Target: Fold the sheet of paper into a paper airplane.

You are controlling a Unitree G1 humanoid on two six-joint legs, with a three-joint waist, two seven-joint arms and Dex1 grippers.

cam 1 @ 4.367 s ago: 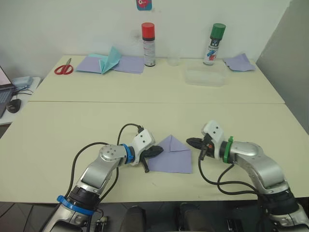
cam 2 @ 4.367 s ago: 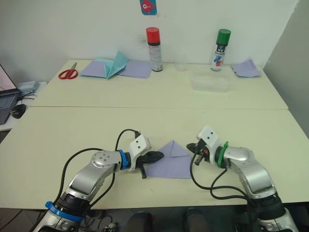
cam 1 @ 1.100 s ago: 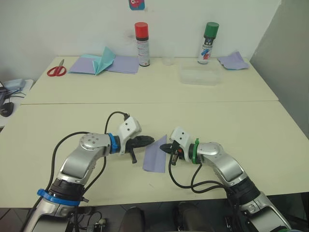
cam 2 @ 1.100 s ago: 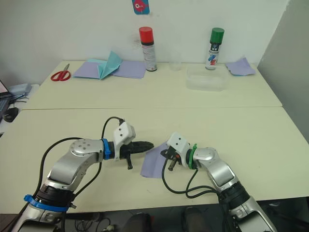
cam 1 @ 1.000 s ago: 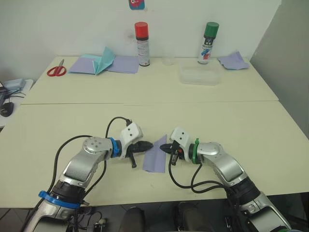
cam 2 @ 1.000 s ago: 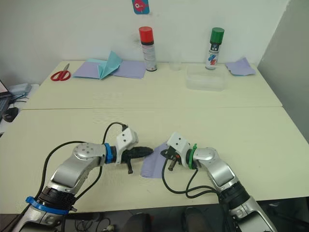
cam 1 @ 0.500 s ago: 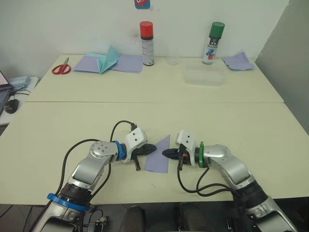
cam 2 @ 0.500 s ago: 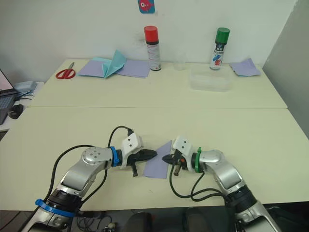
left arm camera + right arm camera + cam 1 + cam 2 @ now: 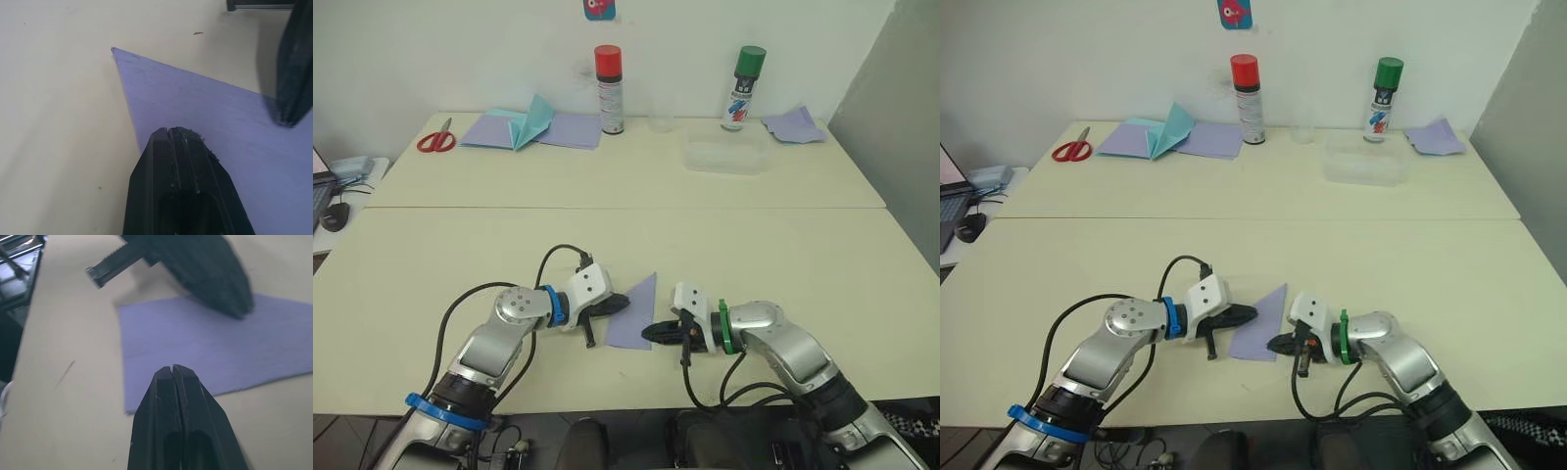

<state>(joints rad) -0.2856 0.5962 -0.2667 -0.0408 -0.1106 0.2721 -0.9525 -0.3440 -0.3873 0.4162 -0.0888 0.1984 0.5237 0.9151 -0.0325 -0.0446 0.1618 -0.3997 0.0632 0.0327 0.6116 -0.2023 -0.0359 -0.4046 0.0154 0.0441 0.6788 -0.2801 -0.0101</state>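
Here the sheet of paper (image 9: 635, 318) lies flat on the near tabletop (image 9: 431, 264), folded into a narrow wedge with its point aimed away from the robot, between the two end effectors. The left end effector (image 9: 624, 303) has its fingers pressed together with nothing between them, and its tip rests on the paper's left edge. In the left wrist view the closed black fingers (image 9: 182, 161) sit over the lavender surface, with the sharp corner of the sheet beyond them. The right end effector (image 9: 648, 334) is likewise closed and empty; its tip lies at the paper's lower right edge, and from the right wrist view its tip appears to reach just over the near edge of the sheet, though I cannot tell whether it touches.

On the far tabletop (image 9: 822, 186), a pair of red-handled scissors (image 9: 437, 140) lies at the left, beside flat lavender sheets (image 9: 570, 128) carrying a teal folded piece (image 9: 531, 119). A red-capped spray can (image 9: 608, 89) and a green-capped spray can (image 9: 740, 88) stand upright near the wall, with a clear plastic tray (image 9: 728, 156) in front of the green one and a small rumpled lavender scrap (image 9: 791, 125) at the far right.
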